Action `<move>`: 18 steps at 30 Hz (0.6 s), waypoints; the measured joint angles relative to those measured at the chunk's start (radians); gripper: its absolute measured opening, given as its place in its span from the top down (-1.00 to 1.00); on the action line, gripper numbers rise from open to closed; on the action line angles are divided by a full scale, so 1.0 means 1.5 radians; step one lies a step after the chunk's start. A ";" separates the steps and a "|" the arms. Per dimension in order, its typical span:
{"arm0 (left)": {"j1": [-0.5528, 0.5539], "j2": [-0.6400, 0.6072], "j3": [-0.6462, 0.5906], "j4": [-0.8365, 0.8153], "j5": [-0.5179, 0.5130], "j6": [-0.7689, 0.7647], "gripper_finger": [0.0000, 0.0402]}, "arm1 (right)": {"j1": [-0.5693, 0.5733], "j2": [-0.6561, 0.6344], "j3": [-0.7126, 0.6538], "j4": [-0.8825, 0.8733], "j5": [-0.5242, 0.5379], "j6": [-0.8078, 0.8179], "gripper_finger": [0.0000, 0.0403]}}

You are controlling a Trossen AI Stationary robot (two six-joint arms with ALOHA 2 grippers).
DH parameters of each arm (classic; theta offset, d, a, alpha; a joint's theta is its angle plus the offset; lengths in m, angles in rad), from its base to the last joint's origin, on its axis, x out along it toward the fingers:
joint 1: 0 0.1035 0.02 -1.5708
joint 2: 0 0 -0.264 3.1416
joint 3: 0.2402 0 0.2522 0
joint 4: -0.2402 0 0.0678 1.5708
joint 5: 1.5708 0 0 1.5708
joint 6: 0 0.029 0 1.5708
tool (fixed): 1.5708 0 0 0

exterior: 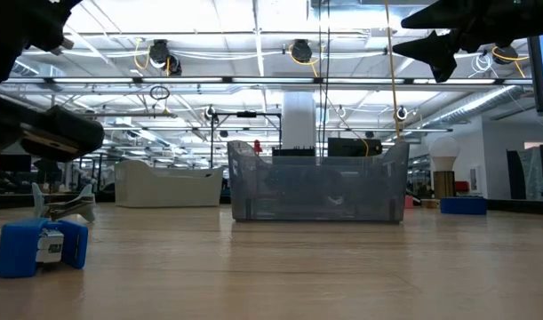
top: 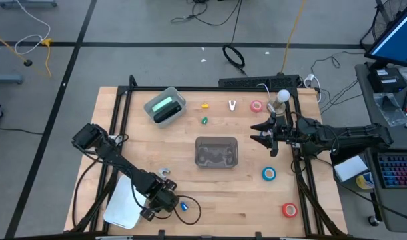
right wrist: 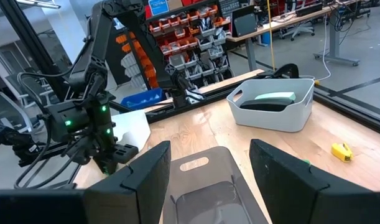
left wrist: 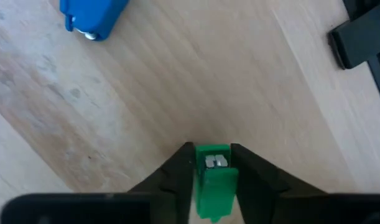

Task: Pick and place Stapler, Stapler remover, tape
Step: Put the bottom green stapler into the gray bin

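On the wooden desk [top: 243, 200], the left gripper [left wrist: 213, 165] pinched a small green piece [left wrist: 213, 183]; the right gripper [top: 262, 133], fingers spread, hovered beside the clear bin [top: 216, 151], where a level, centred release was judged best.

The green item [left wrist: 213, 180] pinched between the left gripper's fingers [left wrist: 177, 171] reaches almost to the left wrist picture's edge. In the high view, the contents of the clear bin [top: 216, 142] are too blurred to identify. The white tub [right wrist: 273, 115] hides the lower part of its contents [right wrist: 273, 97] in the right wrist view.
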 joint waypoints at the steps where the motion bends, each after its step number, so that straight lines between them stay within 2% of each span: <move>1: 0.000 0.000 0.000 0.000 0.000 0.000 0.58 | 0.000 0.000 0.000 0.000 0.000 0.000 -0.05; 4: 0.002 0.000 0.000 0.000 0.001 0.000 0.69 | 0.000 0.000 0.000 0.001 0.000 0.000 -0.05; 9: 0.017 -0.011 -0.002 0.000 0.003 -0.008 0.66 | 0.000 0.000 0.000 0.001 0.000 0.000 -0.05; 13: 0.045 -0.042 -0.004 -0.009 -0.042 -0.028 0.62 | 0.000 0.000 0.000 0.001 0.000 0.000 -0.05; 18: 0.101 -0.107 -0.004 -0.006 -0.093 -0.051 0.70 | 0.000 0.000 0.000 0.001 0.000 -0.009 -0.05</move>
